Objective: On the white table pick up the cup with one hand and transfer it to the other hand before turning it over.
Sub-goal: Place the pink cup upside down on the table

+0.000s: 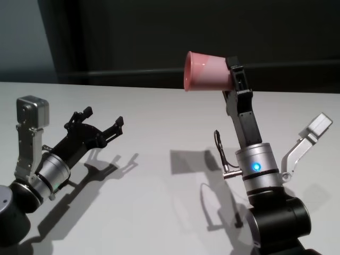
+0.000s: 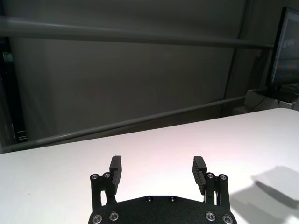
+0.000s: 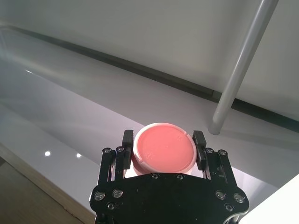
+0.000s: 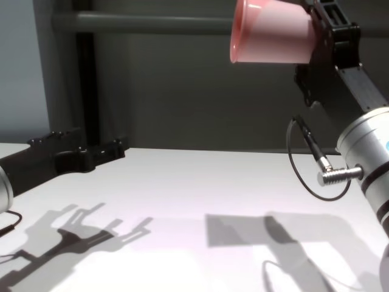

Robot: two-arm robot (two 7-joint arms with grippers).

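The pink cup (image 1: 206,71) is held high above the white table (image 1: 154,122), tipped on its side with its rim facing the robot's left. My right gripper (image 1: 230,74) is shut on the cup near its base. In the right wrist view the cup's round base (image 3: 164,149) sits between the two fingers (image 3: 127,139). The chest view shows the cup (image 4: 273,31) at the top, in my right gripper (image 4: 313,36). My left gripper (image 1: 102,118) hangs low over the table's left side, open and holding nothing, well apart from the cup; its fingers (image 2: 116,164) stand wide.
A dark wall with horizontal rails (image 2: 140,123) runs behind the table's far edge. A monitor (image 2: 287,46) stands past the table in the left wrist view. A black cable (image 1: 219,151) loops beside the right forearm. Arm shadows fall on the tabletop.
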